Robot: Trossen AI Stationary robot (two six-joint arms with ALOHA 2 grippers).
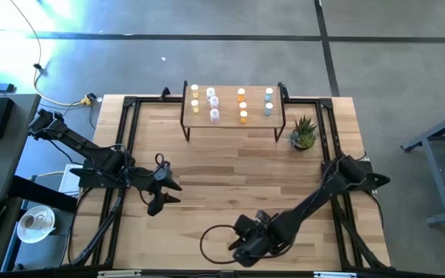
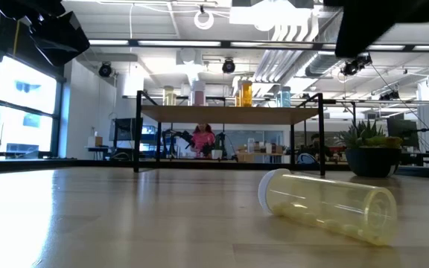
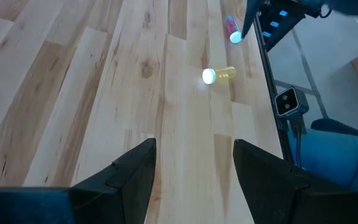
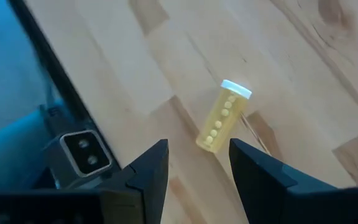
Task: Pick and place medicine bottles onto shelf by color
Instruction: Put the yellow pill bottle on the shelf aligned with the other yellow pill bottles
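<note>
A yellow medicine bottle [image 4: 224, 118] with a white cap lies on its side on the wooden table near the front edge; it also shows in the low view [image 2: 326, 205] and the left wrist view [image 3: 219, 74]. My right gripper [image 4: 199, 152] hangs open above it, pointing steeply down, its fingers short of the bottle. A pinkish-red bottle [image 3: 231, 26] lies just beyond the yellow one. The shelf [image 1: 232, 121] at the far edge carries yellow [image 1: 195, 96], white [image 1: 212, 104], orange [image 1: 242, 104] and blue-grey [image 1: 269, 100] bottles standing upright. My left gripper [image 1: 165, 198] waits open at the left.
A green potted plant [image 1: 304, 133] stands right of the shelf. Black frame rails [image 1: 126, 139] run along the table's sides. A small camera [image 4: 82, 152] sits at the front edge beside the yellow bottle. A cable loop [image 1: 207, 243] lies near my right gripper.
</note>
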